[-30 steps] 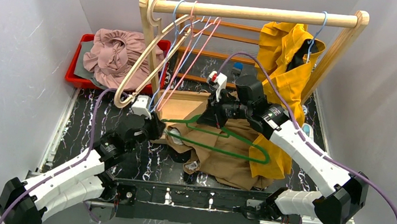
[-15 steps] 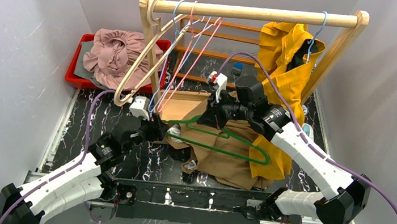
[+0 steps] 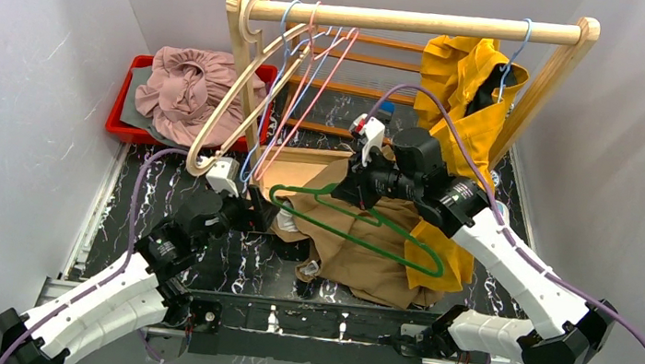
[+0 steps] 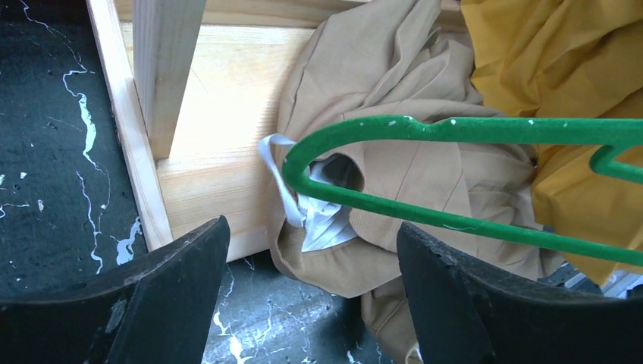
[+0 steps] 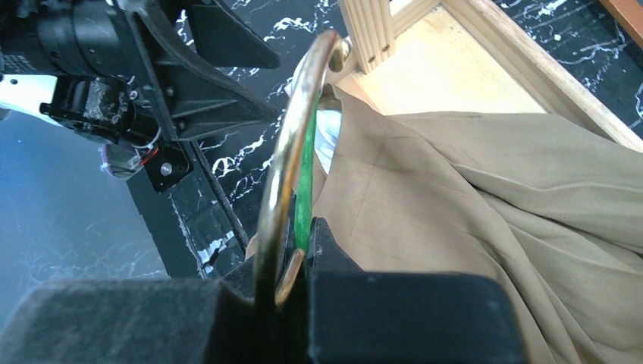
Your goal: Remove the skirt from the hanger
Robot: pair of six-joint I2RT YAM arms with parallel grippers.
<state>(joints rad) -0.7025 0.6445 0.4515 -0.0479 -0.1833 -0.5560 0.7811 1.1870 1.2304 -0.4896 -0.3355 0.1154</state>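
Left wrist view, left gripper (image 4: 312,231) wide apart, empty, right gripper (image 5: 297,262) clamped on green hanger (image 4: 455,123)

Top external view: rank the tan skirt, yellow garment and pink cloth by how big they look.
1. Tan skirt and yellow garment: about alike; the right arm hides part of each.
2. Pink cloth: clearly smaller.

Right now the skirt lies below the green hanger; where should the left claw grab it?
Pinch the white ribbon loop beside the green hanger's rounded end, coming straight in from the open left claw: there it stands clear of the tan skirt, lying below that end.
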